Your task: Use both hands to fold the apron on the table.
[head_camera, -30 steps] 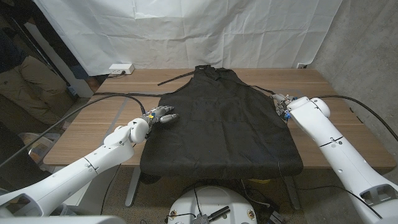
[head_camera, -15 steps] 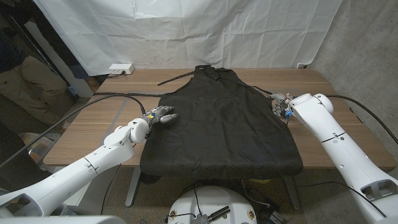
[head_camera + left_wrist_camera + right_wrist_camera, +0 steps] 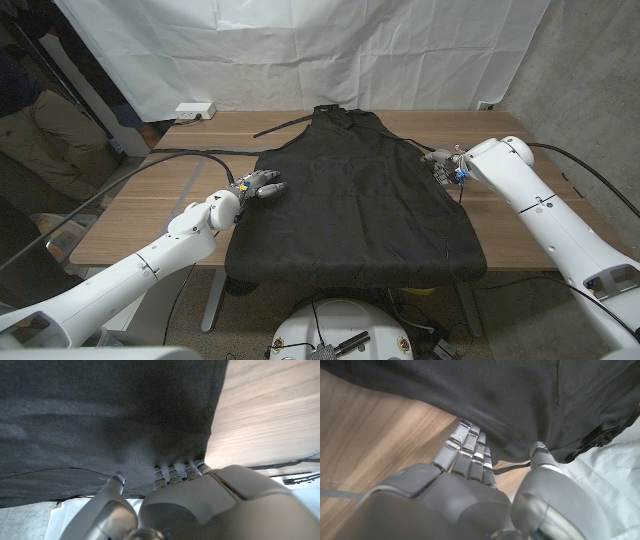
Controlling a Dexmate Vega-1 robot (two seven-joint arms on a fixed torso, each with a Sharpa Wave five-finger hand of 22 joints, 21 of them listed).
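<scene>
L hand [image 3: 262,188] sits at the apron's [image 3: 355,195] left edge, about mid-height; fingers extended flat on the cloth. In the left wrist view the fingertips [image 3: 179,469] press into the fabric right at the hem and the thumb lies on the cloth beside them. No cloth is actually pinched, hand open.

R hand [image 3: 443,164] is at the apron's right edge, near the waist where a strap comes off. In the right wrist view the fingers [image 3: 468,450] lie straight and close together on the bare wood just beside the hem, thumb [image 3: 540,456] apart from them and over the apron's edge. Holds nothing that I can see; narrow spread.

Counts: 1 apron, black, spread flat on the table [image 3: 150,205], bib end toward the far side, bottom hem hanging over the near edge. 2 robot hands, one on each side of the apron. 1 white power strip [image 3: 195,110] at the far left of the apron, by the table's back corner. 1 white sheet [image 3: 300,50] hangs behind the apron.
</scene>
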